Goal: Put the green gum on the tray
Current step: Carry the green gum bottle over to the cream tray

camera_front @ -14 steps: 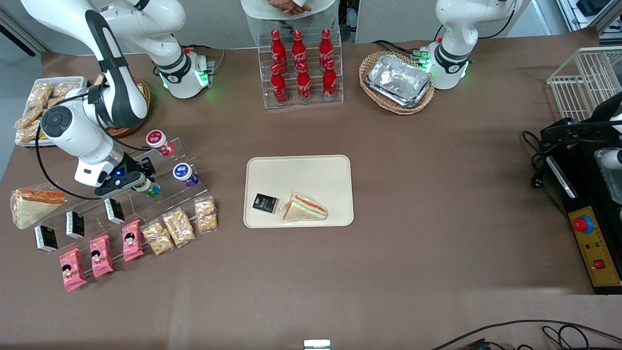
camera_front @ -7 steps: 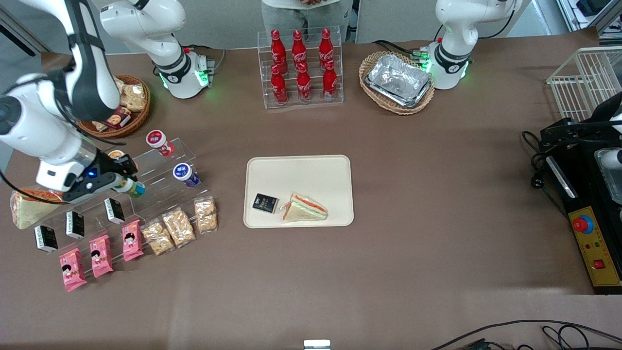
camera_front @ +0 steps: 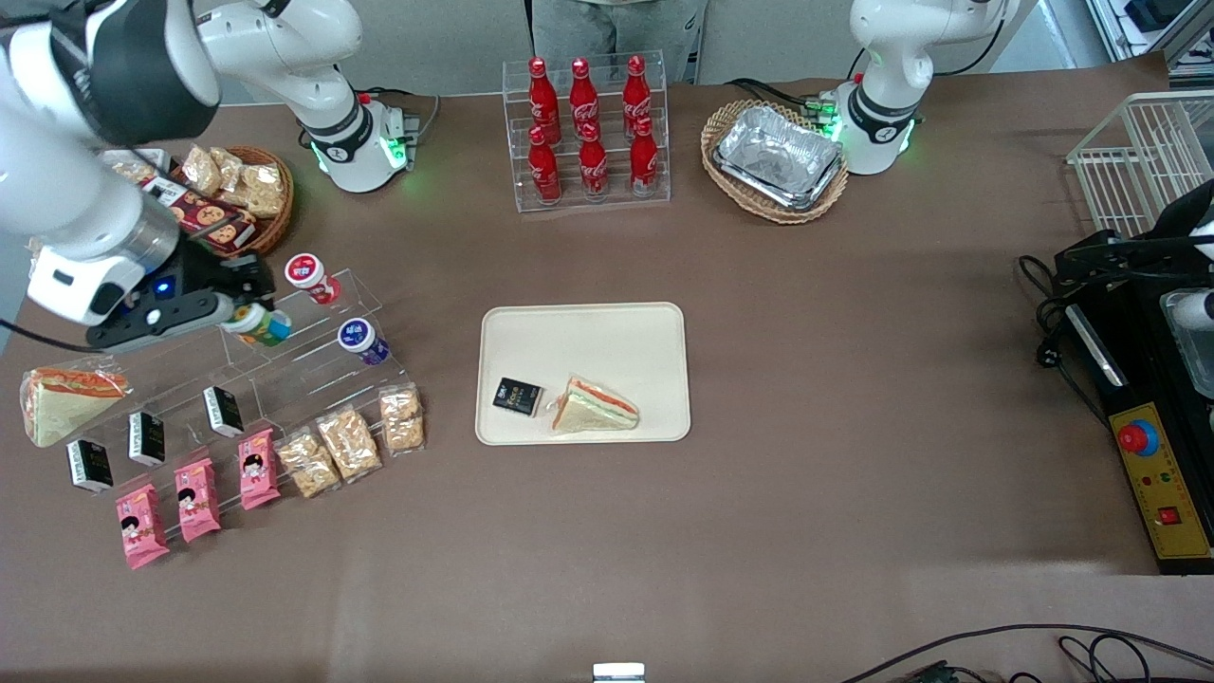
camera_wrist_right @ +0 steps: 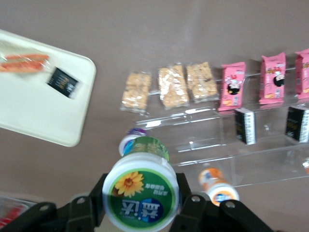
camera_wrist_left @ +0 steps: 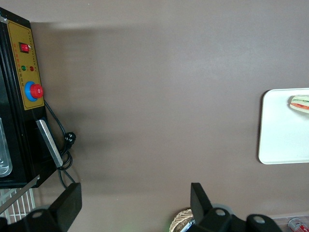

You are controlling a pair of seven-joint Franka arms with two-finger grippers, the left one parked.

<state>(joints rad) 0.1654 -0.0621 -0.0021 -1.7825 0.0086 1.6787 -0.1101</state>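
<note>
My right gripper (camera_front: 248, 315) is shut on the green gum (camera_front: 258, 324), a small bottle with a green body and a white lid, and holds it in the air above the clear acrylic rack (camera_front: 313, 356). In the right wrist view the gum (camera_wrist_right: 141, 193) sits between my two black fingers (camera_wrist_right: 192, 207), its lid showing a green label with a yellow flower. The cream tray (camera_front: 579, 332) lies at the table's middle, toward the parked arm from the rack. It holds a wrapped sandwich (camera_front: 595, 406) and a black packet (camera_front: 517, 396). The tray also shows in the right wrist view (camera_wrist_right: 34, 111).
The rack holds a red-bodied bottle (camera_front: 310, 277), a purple bottle (camera_front: 361, 341) and an orange bottle (camera_wrist_right: 218, 188), with black boxes, pink packets (camera_front: 194, 498) and cereal bars (camera_front: 349, 442) lower down. A snack basket (camera_front: 228, 204), cola bottles (camera_front: 588, 123) and foil trays (camera_front: 778, 159) stand farther back.
My gripper has lifted the green gum off the rack's lower step and risen with it, moving nearer to the front camera. The arm now leaves the snack basket uncovered.
</note>
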